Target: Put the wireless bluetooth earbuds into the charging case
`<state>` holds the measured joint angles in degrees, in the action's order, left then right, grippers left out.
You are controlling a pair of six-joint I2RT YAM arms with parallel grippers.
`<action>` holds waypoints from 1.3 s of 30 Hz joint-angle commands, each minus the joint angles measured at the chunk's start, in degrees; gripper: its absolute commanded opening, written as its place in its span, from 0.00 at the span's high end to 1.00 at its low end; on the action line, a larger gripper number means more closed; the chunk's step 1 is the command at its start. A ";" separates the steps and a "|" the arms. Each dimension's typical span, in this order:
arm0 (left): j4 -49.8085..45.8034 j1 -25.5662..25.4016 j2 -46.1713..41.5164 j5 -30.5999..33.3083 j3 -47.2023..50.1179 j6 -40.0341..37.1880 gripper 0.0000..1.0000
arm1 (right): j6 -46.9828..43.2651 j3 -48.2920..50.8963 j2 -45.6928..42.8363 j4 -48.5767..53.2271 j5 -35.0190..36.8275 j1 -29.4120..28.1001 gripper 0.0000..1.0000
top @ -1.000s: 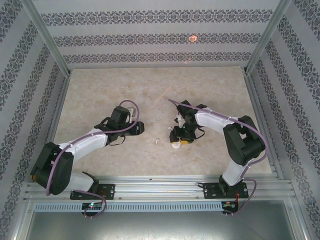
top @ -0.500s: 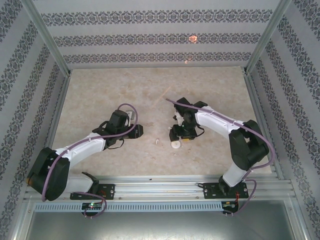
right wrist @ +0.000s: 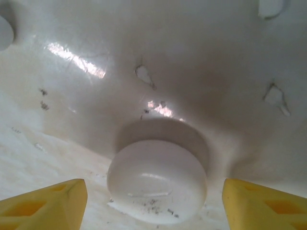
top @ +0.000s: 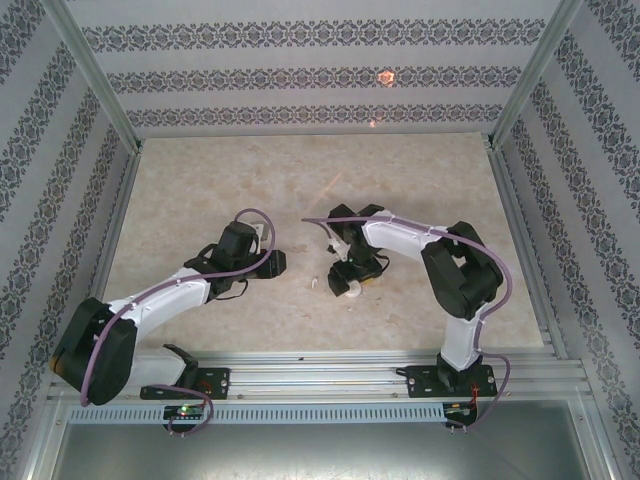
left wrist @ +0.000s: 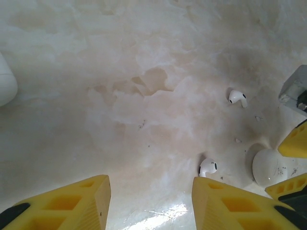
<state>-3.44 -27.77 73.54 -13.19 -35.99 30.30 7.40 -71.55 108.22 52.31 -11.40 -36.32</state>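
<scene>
The charging case (right wrist: pixel 157 179), a glossy white rounded pebble, lies shut on the table between the yellow fingers of my right gripper (right wrist: pixel 156 207). Those jaws are open, one finger on each side of the case and clear of it. In the left wrist view the same case (left wrist: pixel 268 166) sits at the lower right, with two earbuds on the table: one earbud (left wrist: pixel 208 166) just past my right fingertip, another earbud (left wrist: pixel 237 97) farther off. My left gripper (left wrist: pixel 151 203) is open over bare table. From above, one earbud (top: pixel 313 283) lies between the left gripper (top: pixel 275 262) and the right gripper (top: pixel 345 283).
The marbled beige table (top: pixel 200 180) is ringed by aluminium rails and patterned walls. A rounded white shape (left wrist: pixel 5 86) cuts into the left edge of the left wrist view. A white piece (right wrist: pixel 271 7) shows at the top of the right wrist view.
The right arm has swung left and its jaws have spread wider around the case. The left arm has barely moved.
</scene>
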 commanded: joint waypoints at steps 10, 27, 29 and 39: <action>-1.03 -0.62 -1.00 1.63 -0.55 -1.34 0.52 | -0.28 -1.24 3.72 1.60 3.08 -2.17 0.40; 22.49 -10.07 -9.66 -3.61 2.81 -12.48 0.49 | 20.52 0.46 -23.09 -4.09 -2.60 4.02 0.54; 27.08 -14.66 -9.95 0.83 3.69 -15.43 0.48 | 23.63 0.58 -27.48 -6.58 -3.34 4.67 0.55; 49.37 -24.44 2.07 6.13 1.27 -23.31 0.43 | 34.27 1.32 -37.83 -15.08 -10.63 5.65 0.57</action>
<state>35.51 -51.79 72.99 -8.75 -33.01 8.95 37.43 -70.11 70.89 39.55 -18.61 -30.85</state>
